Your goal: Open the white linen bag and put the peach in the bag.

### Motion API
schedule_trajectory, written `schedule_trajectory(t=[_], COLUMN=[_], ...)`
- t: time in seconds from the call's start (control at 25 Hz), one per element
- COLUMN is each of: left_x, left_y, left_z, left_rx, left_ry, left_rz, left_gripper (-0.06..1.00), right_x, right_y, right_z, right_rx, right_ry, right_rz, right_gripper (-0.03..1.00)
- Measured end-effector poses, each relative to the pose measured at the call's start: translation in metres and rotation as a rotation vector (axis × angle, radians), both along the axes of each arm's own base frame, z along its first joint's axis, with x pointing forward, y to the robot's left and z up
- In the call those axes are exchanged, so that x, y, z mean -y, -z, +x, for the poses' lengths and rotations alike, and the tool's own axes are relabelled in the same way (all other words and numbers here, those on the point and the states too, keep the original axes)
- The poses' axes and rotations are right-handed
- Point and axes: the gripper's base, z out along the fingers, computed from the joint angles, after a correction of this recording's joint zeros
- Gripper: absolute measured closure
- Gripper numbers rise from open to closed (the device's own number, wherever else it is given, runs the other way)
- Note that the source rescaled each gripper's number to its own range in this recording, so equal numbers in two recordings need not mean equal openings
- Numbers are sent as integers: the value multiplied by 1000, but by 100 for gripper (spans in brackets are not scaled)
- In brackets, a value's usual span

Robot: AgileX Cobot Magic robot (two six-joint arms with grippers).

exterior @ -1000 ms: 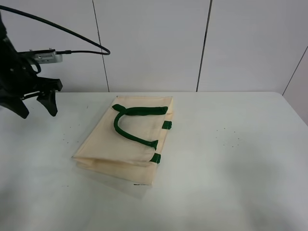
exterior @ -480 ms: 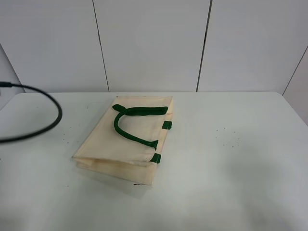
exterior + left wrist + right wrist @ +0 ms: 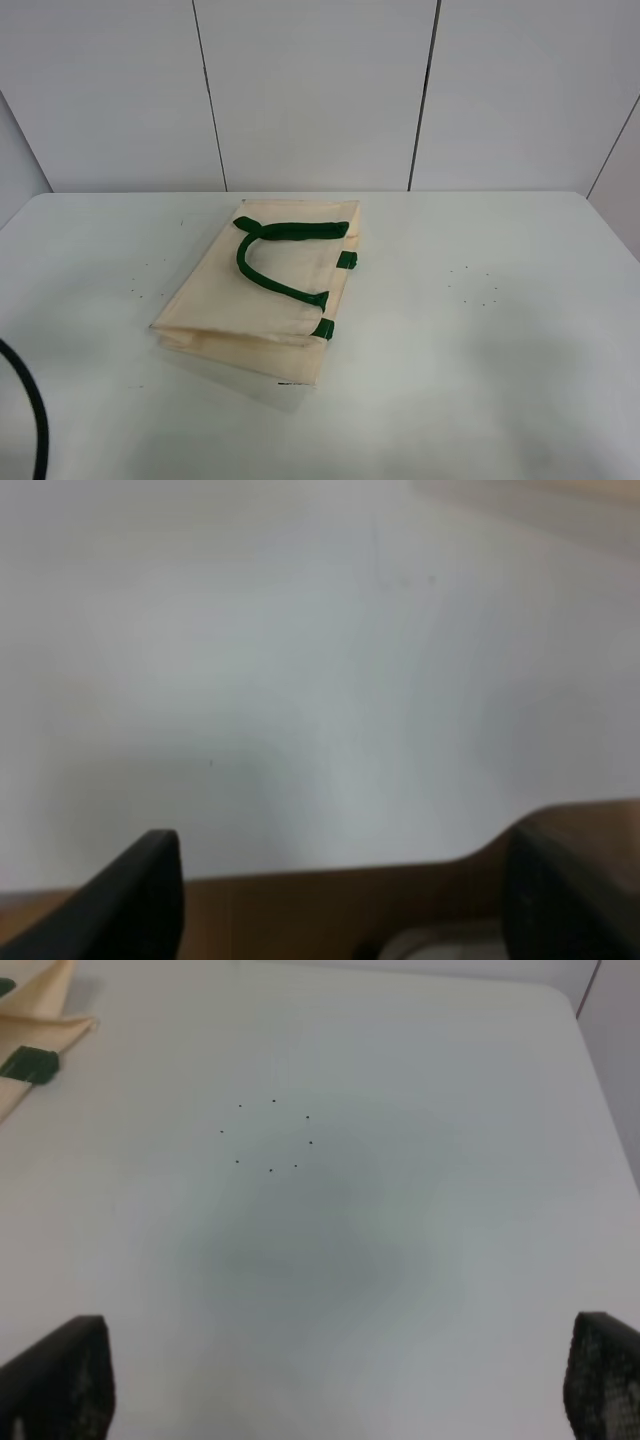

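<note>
White linen bag lying flat on the white table, left of the table's middle in the high view, folded, mouth edge with green tabs facing right; dark green strap handle curling in a loop across the top face, lying on the cloth. Showing again as a cream corner with one green tab at the edge of the right wrist view. Peach not showing in any view. Neither arm appearing in the high view; only a black cable arcing in at the lower left corner. Left pincer hanging over the table's near edge, two dark fingertips sitting well apart at either side of the wrist view, spread wide, gripping nothing; picture blurred, brown surface beyond the table edge showing below. Right pincer hovering over bare table well clear of the bag, fingertips spread to both lower corners of its view, holding nothing; small ring of dark specks marking the table ahead of it, same specks visible right of the bag in the high view
</note>
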Motion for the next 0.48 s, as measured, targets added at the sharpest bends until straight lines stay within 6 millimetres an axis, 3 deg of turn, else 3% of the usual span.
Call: schedule_trajectory(t=[0.48], left_x=[-4], left_y=[-5], left_z=[-25], left_rx=[176], left_ry=[-84], left_rz=[6], left_gripper=[-1], right_x=[0], right_y=[0], right_z=[0], right_rx=[0], right_ry=[0], right_rz=[0], right_gripper=[-3])
